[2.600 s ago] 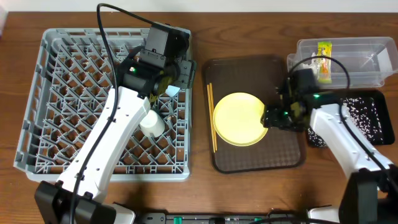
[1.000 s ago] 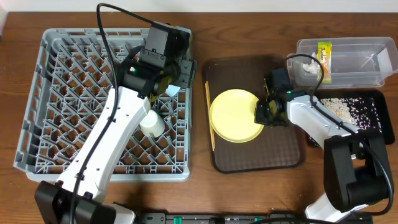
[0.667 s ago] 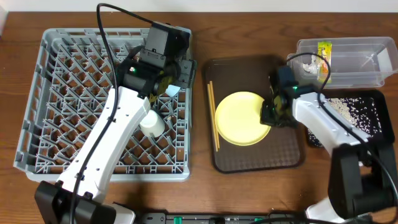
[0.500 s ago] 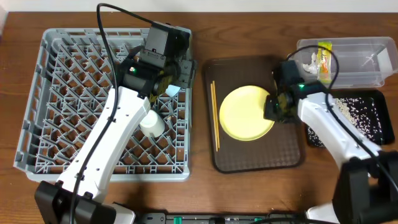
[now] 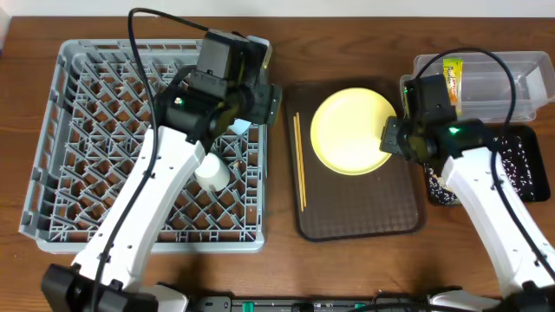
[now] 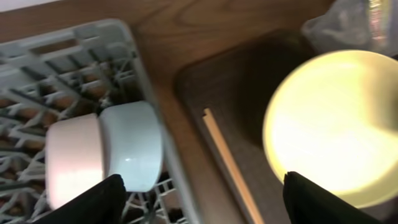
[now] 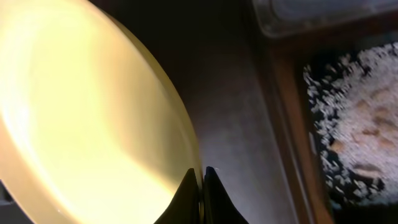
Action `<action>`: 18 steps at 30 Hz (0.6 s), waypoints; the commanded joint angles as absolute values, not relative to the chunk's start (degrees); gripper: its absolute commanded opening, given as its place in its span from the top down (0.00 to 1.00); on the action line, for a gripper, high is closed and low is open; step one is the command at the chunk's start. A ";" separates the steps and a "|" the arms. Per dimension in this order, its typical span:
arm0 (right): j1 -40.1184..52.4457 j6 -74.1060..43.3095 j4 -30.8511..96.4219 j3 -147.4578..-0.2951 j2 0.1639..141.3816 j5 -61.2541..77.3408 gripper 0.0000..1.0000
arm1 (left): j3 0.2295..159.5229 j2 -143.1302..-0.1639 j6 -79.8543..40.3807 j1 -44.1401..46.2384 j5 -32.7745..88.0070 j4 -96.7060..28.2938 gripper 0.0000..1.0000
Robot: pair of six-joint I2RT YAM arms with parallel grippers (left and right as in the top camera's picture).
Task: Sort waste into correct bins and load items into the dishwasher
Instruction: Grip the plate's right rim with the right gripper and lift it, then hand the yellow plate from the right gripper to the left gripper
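Note:
My right gripper point(image 5: 392, 142) is shut on the right rim of the yellow plate point(image 5: 349, 130), which hangs tilted over the far end of the brown serving tray point(image 5: 364, 217). In the right wrist view the fingertips point(image 7: 201, 185) pinch the plate's point(image 7: 81, 118) edge. Chopsticks point(image 5: 299, 160) lie along the tray's left side. My left gripper point(image 5: 269, 100) stands open and empty over the grey dish rack's point(image 5: 78, 130) far right corner. A light blue bowl point(image 6: 132, 146) and a white bowl point(image 6: 71, 162) stand there on edge. A white cup point(image 5: 211, 173) sits in the rack.
The clear tub point(image 5: 499, 82) at the far right holds the yellow-green wrapper point(image 5: 452, 74). In front of it the black tray point(image 5: 520, 160) holds rice scraps point(image 7: 348, 130). The right arm reaches over both bins. Bare wooden table surrounds the rack.
The right gripper has lifted the plate and carried it toward the far right of the serving tray. The left gripper has opened wider and shifted slightly right.

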State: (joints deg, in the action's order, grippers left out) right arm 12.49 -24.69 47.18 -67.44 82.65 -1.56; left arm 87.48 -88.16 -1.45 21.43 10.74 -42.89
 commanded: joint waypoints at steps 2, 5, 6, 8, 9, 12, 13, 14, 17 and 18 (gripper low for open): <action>12.27 -23.49 43.70 -68.69 79.83 7.07 0.99 | 88.60 -86.70 -1.15 18.59 23.03 -41.47 0.16; 12.27 -23.49 40.71 -68.69 79.44 12.10 0.99 | 88.60 -86.70 -1.17 14.72 35.24 -39.83 0.14; 12.27 -23.49 39.68 -68.69 79.44 13.54 0.99 | 88.60 -86.70 -1.15 13.23 38.74 -39.33 0.14; 12.21 -23.51 37.34 -68.69 79.44 16.60 0.99 | 88.60 -86.70 -1.15 9.93 44.51 -38.72 0.13; 12.21 -23.51 36.10 -68.69 79.44 18.22 0.99 | 88.60 -86.70 -1.13 8.40 46.59 -38.72 0.12; 12.23 -23.53 31.64 -68.69 79.44 24.12 0.99 | 88.58 -86.74 -0.47 4.10 53.84 -38.68 0.10; 12.23 -23.53 30.00 -68.69 79.44 26.06 0.99 | 88.58 -86.78 0.45 2.70 57.23 -38.70 0.10; 12.23 -23.53 28.97 -68.69 79.46 27.24 0.99 | 88.58 -86.80 0.67 1.89 59.18 -38.68 0.09; 12.43 -24.25 26.39 -68.69 79.46 29.95 0.99 | 88.42 -86.80 0.84 0.16 61.80 -38.74 0.09; 12.45 -24.43 25.82 -68.69 79.46 30.57 0.99 | 88.38 -86.80 0.86 0.19 62.43 -38.76 0.09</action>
State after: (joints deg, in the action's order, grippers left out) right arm 12.49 -23.90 26.70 -67.51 80.23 24.60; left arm 87.48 -87.53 -0.58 0.56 54.52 -38.76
